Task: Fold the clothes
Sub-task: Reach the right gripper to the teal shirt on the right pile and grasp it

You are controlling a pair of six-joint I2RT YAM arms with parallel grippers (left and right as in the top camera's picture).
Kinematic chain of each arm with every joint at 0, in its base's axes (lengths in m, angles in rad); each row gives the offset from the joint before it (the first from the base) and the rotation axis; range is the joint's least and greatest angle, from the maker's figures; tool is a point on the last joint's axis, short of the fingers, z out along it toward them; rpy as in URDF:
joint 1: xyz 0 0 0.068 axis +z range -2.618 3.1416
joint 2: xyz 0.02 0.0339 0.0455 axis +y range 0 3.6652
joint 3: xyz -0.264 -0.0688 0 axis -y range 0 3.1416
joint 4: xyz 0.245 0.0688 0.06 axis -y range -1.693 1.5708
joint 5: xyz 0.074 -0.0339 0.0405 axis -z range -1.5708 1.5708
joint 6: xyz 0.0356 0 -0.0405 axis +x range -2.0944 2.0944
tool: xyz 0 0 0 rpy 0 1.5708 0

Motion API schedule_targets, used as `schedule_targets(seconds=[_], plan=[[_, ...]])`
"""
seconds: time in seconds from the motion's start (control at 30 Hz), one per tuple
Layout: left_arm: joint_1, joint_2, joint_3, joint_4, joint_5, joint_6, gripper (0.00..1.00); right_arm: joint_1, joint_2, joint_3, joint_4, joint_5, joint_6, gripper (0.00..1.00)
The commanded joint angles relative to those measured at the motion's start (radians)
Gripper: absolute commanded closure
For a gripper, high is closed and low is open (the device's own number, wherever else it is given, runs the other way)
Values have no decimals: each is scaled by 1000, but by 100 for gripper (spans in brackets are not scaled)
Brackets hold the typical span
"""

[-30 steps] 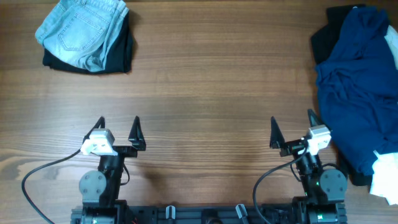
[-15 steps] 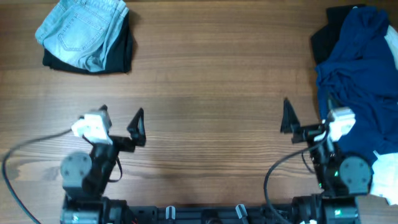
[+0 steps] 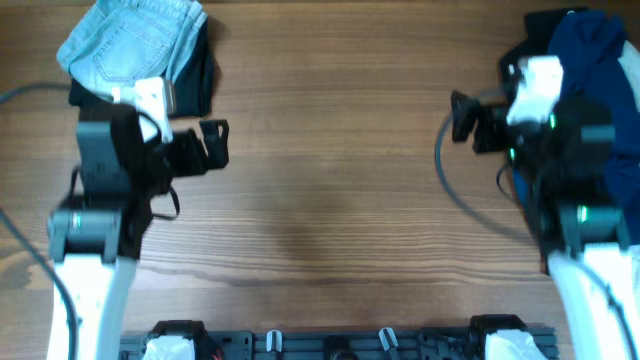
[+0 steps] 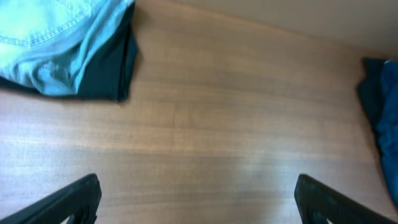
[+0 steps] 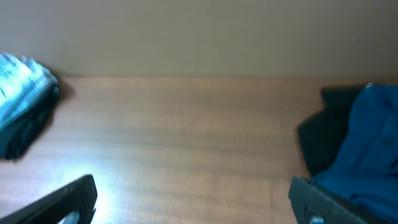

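A large deep-blue shirt (image 3: 590, 45) lies crumpled at the table's right edge on a black piece (image 3: 522, 55); my right arm hides much of it. Pale-blue denim (image 3: 130, 45) lies on another black piece (image 3: 195, 85) at the far left. My left gripper (image 3: 185, 135) is open and empty, raised above the table, just right of the denim pile. My right gripper (image 3: 495, 115) is open and empty, raised at the shirt's left edge. The left wrist view shows open jaws (image 4: 196, 186), the denim (image 4: 50, 37) and the shirt (image 4: 388, 118). The right wrist view shows open jaws (image 5: 193, 186) and the shirt (image 5: 367, 143). The white tee is partly visible at the right edge.
The wooden table (image 3: 330, 150) lies bare between the two piles. Both arms stand high over it, and their cables hang at the sides.
Both arms have risen from near the front edge and swung toward the far side. The left gripper moved toward the denim pile, the right toward the blue shirt. Both stayed open.
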State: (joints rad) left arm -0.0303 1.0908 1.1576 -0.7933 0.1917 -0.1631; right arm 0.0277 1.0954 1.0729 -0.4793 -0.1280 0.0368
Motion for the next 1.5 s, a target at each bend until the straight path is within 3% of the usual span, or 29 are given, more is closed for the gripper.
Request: schedule_targets(seconds=[0.0,0.13,0.33,0.6,0.9,1.07,1.3,1.47], plan=[[7,161,166,-140,-3,2,0,-9,194,163,-118,15,-38,0],[7,302,291,-244,-6,2,0,-9,351,244,-160,17,-145,0],[7,413,298,-175,11,-6,0,-22,515,243,-115,70,-203,1],[6,450,298,-172,54,-6,0,-293,604,243,-61,77,73,0],[6,450,298,-161,54,-6,0,-640,616,243,10,48,166,9],[6,450,298,-161,54,-6,0,-737,649,243,23,169,255,4],[6,450,298,-161,54,-6,0,-841,759,243,76,3,246,4],[6,450,298,-161,54,-6,0,-835,846,243,158,-208,120,10]])
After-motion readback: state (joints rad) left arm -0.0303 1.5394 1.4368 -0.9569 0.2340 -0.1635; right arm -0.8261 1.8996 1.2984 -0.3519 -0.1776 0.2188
